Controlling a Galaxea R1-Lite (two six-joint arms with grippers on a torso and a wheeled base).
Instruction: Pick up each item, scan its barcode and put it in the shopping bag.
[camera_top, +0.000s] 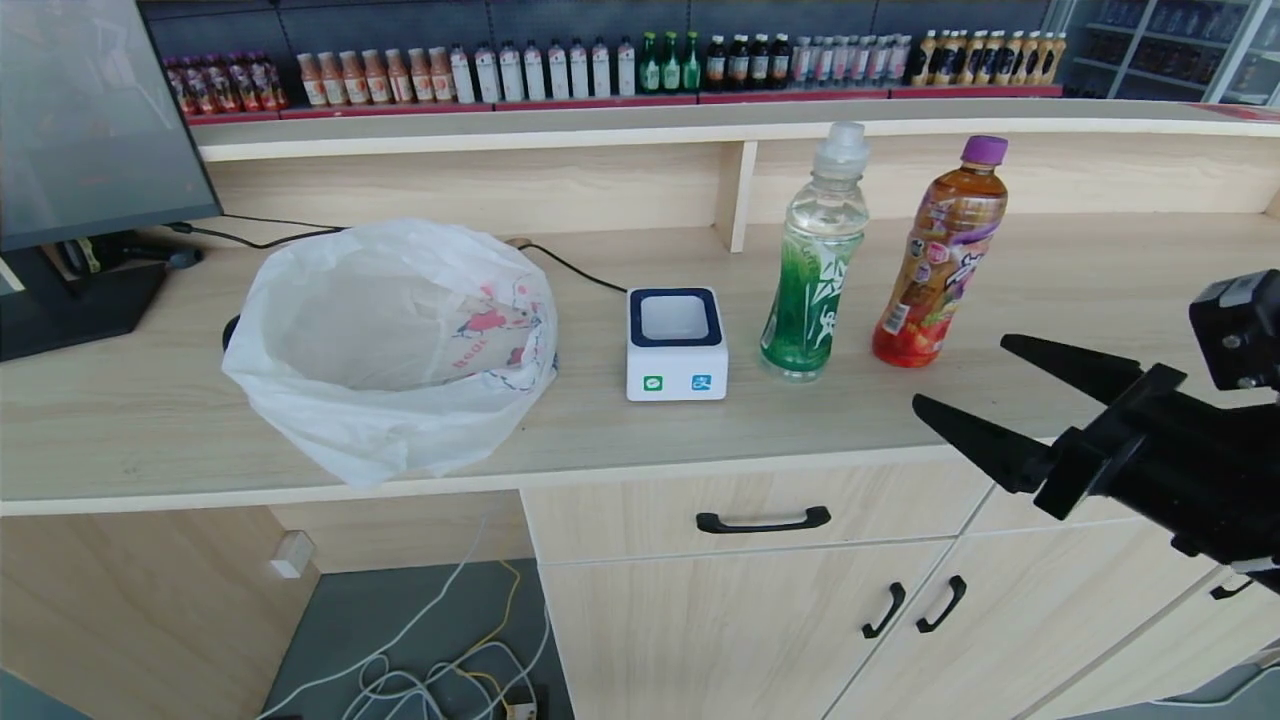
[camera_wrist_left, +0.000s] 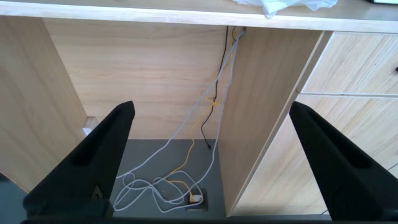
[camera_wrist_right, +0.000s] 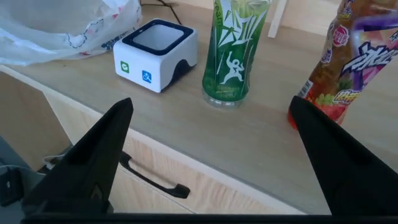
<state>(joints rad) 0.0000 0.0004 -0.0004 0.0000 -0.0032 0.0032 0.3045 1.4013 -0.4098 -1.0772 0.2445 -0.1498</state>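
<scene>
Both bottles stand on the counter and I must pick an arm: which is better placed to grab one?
Right. The right gripper is open at the counter's front edge, with the orange bottle and green bottle close ahead. The left gripper, also open, sits below counter height, facing cables.

Crinkled, thin white plastic shopping bag, smooth white plastic scanner, glossy clear plastic green bottle and orange bottle, all on a matt, wood-grain counter.
</scene>
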